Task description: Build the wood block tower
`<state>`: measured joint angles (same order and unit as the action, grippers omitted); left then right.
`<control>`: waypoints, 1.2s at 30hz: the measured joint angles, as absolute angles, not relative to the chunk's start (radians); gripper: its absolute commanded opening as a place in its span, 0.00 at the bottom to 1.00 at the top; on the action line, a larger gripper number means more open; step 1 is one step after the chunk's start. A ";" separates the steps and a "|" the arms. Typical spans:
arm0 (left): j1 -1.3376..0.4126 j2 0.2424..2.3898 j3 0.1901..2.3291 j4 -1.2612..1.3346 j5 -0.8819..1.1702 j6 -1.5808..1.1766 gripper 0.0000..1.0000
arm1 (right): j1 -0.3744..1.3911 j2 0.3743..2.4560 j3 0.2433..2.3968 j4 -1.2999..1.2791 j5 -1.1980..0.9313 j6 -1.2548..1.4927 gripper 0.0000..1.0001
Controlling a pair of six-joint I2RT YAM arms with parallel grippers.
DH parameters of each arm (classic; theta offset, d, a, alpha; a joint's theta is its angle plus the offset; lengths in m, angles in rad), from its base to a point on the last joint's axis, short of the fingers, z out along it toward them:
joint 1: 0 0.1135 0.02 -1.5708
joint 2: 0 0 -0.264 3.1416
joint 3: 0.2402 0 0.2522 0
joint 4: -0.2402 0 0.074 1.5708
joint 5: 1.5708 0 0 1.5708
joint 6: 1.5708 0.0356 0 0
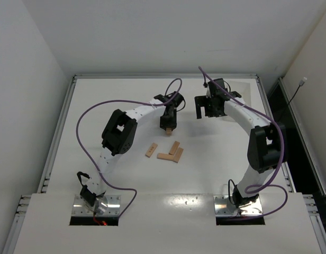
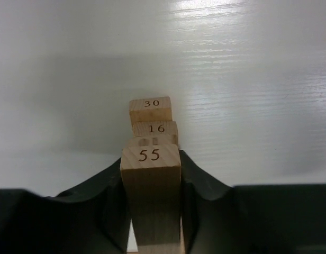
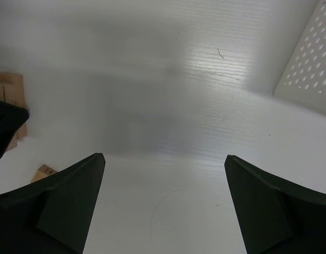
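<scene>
Nearest the arm bases, four flat light-tan wooden blocks [image 1: 165, 156] lie loose on the white worktop [image 1: 99, 106]. Just beyond them, the left tool [image 1: 168, 126] is clamped on a like block stamped 55 [image 2: 151, 174], right at the short tan tower [image 2: 155, 127], whose block ends read 16 and 30. Farther off, the right tool [image 3: 164, 157] gapes wide above the worktop, near a white perforated tray [image 3: 311, 58].

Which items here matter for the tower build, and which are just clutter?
Job:
- block 55, held in the left gripper
- tower, with blocks 30 and 16 showing
- loose blocks

Clutter:
- white perforated tray
</scene>
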<state>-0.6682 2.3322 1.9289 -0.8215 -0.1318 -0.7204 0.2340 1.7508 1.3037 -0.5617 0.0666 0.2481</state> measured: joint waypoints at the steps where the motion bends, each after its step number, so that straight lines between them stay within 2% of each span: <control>1: -0.668 2.333 1.929 -0.821 -0.132 -0.720 0.25 | 0.233 1.751 1.304 -0.562 0.067 0.248 0.94; 4: -0.668 2.333 1.929 -0.820 -0.132 -0.719 0.14 | 0.231 1.751 1.304 -0.562 0.067 0.249 0.94; 5: -0.668 2.333 1.929 -0.820 -0.132 -0.720 0.06 | 0.231 1.751 1.304 -0.562 0.067 0.249 0.94; 7: -0.668 2.333 1.929 -0.820 -0.132 -0.720 0.01 | 0.230 1.751 1.304 -0.562 0.067 0.249 0.94; 11: -0.668 2.333 1.929 -0.820 -0.132 -0.720 0.00 | 0.230 1.751 1.301 -0.562 0.067 0.251 0.94; 13: -0.668 2.333 1.929 -0.820 -0.132 -0.720 0.09 | 0.230 1.751 1.299 -0.562 0.067 0.251 0.94; 15: -0.668 2.334 1.931 -0.820 -0.133 -0.720 0.09 | 0.230 1.751 1.299 -0.562 0.067 0.252 0.94; 19: -0.668 2.336 1.933 -0.819 -0.139 -0.721 0.00 | 0.230 1.751 1.299 -0.562 0.067 0.252 0.94; 36: -0.604 2.341 1.934 -0.800 -0.212 -0.730 0.00 | 0.230 1.752 1.299 -0.562 0.048 0.254 0.94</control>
<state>-0.6041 2.3405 1.9339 -0.7998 -0.2119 -0.7300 0.2302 1.7523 1.2987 -0.5617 0.0479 0.2543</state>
